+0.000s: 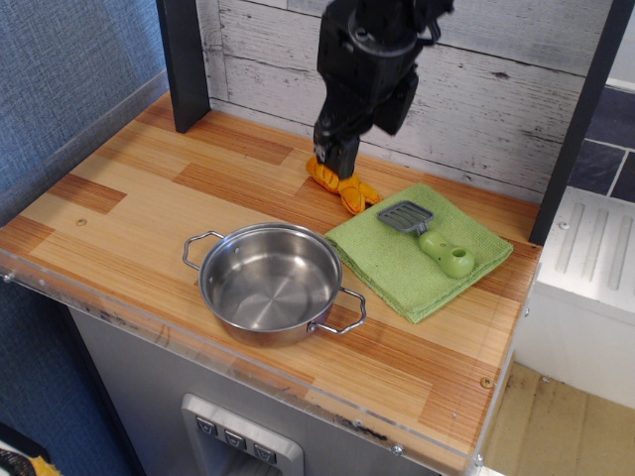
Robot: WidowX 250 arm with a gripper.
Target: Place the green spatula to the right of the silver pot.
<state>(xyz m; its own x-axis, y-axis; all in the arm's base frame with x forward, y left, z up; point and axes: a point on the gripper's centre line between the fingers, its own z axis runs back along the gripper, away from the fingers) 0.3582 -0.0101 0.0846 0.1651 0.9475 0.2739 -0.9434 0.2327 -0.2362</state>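
The green spatula (434, 239) lies on a green folded cloth (417, 253) at the right of the counter, its grey slotted blade toward the back left and its lime handle toward the front right. The silver pot (272, 282) stands empty at the front middle, left of the cloth. My gripper (335, 155) hangs above the back of the counter, over an orange toy, to the left of the spatula and apart from it. Its fingers look close together and hold nothing I can see.
An orange toy (340, 182) lies just behind the cloth, partly under the gripper. A dark post (182, 64) stands at the back left and another (575, 124) at the right. A whitewashed plank wall (496, 89) backs the wooden counter (129, 198).
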